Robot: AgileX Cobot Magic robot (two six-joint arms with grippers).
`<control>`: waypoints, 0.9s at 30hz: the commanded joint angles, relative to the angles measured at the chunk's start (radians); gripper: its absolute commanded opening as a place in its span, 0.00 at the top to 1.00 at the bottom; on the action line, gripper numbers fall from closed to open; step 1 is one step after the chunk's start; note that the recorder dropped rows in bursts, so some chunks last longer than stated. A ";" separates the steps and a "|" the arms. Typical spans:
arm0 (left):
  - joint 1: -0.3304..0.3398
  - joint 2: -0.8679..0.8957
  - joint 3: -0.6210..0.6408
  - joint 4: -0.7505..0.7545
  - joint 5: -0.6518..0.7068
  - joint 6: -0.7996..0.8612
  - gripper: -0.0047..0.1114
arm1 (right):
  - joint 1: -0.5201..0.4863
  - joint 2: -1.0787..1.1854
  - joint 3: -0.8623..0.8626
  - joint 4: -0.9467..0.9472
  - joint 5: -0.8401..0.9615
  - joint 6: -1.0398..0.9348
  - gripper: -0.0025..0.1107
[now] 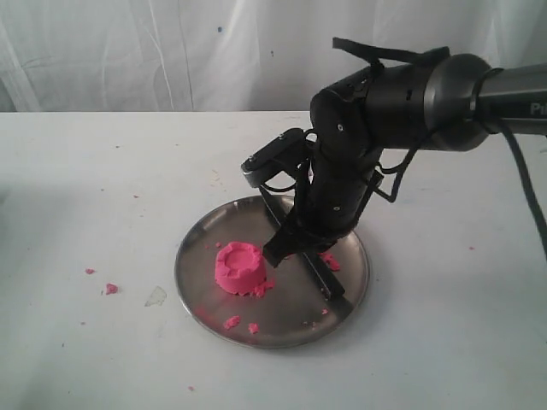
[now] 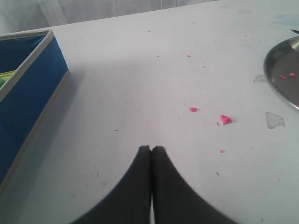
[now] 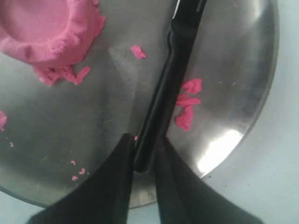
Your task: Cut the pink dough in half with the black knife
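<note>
Right wrist view: right gripper (image 3: 144, 140), jaws narrowly parted above the handle end of the black knife (image 3: 174, 65), which lies on the steel plate (image 3: 243, 93). Pink dough (image 1: 238, 267): one round, dented mound on the same plate, near the knife but apart from it. Left gripper (image 2: 151, 148): fingers pressed together, empty, above the white table (image 2: 140, 84).

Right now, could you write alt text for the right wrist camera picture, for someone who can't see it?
The right gripper is above one end of the black knife, which lies on a steel plate. The uncut pink dough sits beside it, with pink crumbs scattered around.
</note>
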 commanded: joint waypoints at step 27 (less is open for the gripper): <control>-0.005 -0.005 0.004 -0.011 -0.002 0.001 0.96 | -0.005 0.146 0.001 -0.077 0.018 0.136 0.71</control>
